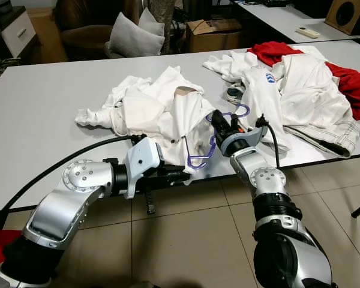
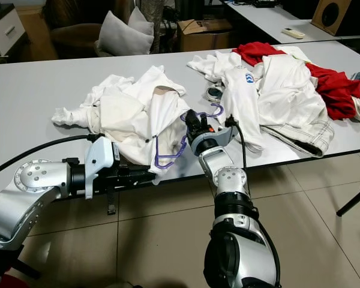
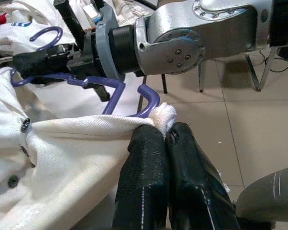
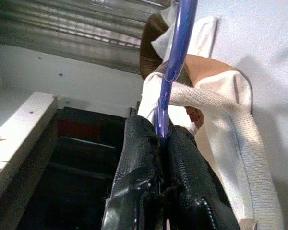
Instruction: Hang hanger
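A purple plastic hanger [image 1: 199,161] lies partly inside a crumpled white shirt [image 1: 156,108] near the front edge of the grey table [image 1: 36,120]. Its hook [image 1: 243,111] points toward the pile on the right. My right gripper [image 1: 219,120] is shut on the hanger's neck, just above the shirt's collar [image 4: 221,105]. My left gripper [image 1: 183,176] reaches in from the table's front edge and is shut on the shirt's hem [image 3: 161,115], right beside one curved end of the hanger [image 3: 151,98].
A heap of white and red clothes [image 1: 312,90] covers the table's right side. Behind the table stand a cardboard box [image 1: 213,33] and a chair with a grey cushion [image 1: 135,39]. Tiled floor [image 1: 186,240] lies below my arms.
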Robot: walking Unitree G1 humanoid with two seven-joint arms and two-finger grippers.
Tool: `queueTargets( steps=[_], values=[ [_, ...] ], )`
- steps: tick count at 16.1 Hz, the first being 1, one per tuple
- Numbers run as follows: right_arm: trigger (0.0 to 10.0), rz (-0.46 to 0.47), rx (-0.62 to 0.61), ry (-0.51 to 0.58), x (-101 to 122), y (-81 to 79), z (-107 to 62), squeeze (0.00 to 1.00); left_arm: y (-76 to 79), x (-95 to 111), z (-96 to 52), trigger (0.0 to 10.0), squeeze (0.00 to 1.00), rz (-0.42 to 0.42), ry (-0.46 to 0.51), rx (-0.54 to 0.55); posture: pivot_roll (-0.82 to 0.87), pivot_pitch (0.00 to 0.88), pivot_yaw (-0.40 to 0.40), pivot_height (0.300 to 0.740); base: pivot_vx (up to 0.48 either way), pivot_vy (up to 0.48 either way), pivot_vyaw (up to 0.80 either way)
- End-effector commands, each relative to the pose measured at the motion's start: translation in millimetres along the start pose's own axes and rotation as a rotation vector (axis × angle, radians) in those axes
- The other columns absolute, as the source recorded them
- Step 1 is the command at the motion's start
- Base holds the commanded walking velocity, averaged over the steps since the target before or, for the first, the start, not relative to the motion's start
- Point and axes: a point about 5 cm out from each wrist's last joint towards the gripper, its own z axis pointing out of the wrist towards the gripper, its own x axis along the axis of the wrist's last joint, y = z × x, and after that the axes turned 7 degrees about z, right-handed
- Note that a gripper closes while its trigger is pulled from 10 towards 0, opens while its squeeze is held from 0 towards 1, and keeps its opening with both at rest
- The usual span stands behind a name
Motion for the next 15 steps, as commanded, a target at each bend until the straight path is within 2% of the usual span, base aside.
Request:
queueTargets(
  steps=[1, 6, 7, 8, 9, 10, 12, 15],
  values=[
    [10.0, -0.033, 0.012, -0.019, -5, -5.1, 3.8, 0.0, -9.3, 9, -3.8, 0.0, 0.0, 0.056, 0.006, 0.043, 0.04, 0.0, 0.052, 0.74, 0.0, 0.0, 0.0],
    [10.0, 0.026, 0.034, -0.017, 0, -2.3, -0.2, 0.0, -32.9, 2, -16.9, 0.0, 0.0, 0.094, -0.074, 0.174, 0.03, 0.0, 0.059, 0.74, 0.0, 0.0, 0.0],
    [10.0, 0.036, 0.019, 0.004, 3, -0.8, -0.4, 0.0, -36.2, 6, -17.3, 0.0, 0.0, 0.089, -0.045, 0.183, 0.03, 0.0, 0.059, 0.74, 0.0, 0.0, 0.0],
    [10.0, 0.028, 0.003, 0.026, 5, 0.4, -0.1, 0.0, -35.2, 9, -16.5, 0.0, 0.0, 0.083, -0.021, 0.166, 0.03, 0.0, 0.059, 0.74, 0.0, 0.0, 0.0],
    [10.0, 0.044, -0.016, 0.054, 8, 1.3, 1.1, 0.0, -27.6, 14, -12.9, 0.0, 0.0, 0.065, 0.017, 0.094, 0.03, 0.0, 0.06, 0.74, 0.0, 0.0, 0.0],
    [10.0, 0.115, 0.011, 0.07, 11, -3.3, 2.9, 0.0, -16.1, 11, -8.5, 0.0, 0.0, 0.054, 0.002, 0.011, 0.03, 0.0, 0.061, 0.74, 0.0, 0.0, 0.0],
    [10.0, 0.16, 0.043, 0.087, 14, -8.9, 4.4, 0.0, -4.7, 2, -5.3, 0.0, 0.0, 0.076, -0.053, -0.063, 0.03, 0.0, 0.06, 0.74, 0.0, 0.0, 0.0],
    [10.0, 0.159, 0.026, 0.093, 15, -7.8, 5.3, 0.0, 1.5, 8, -0.4, 0.0, 0.0, 0.058, -0.007, -0.097, 0.03, 0.0, 0.054, 0.74, 0.0, 0.0, 0.0]
  ],
)
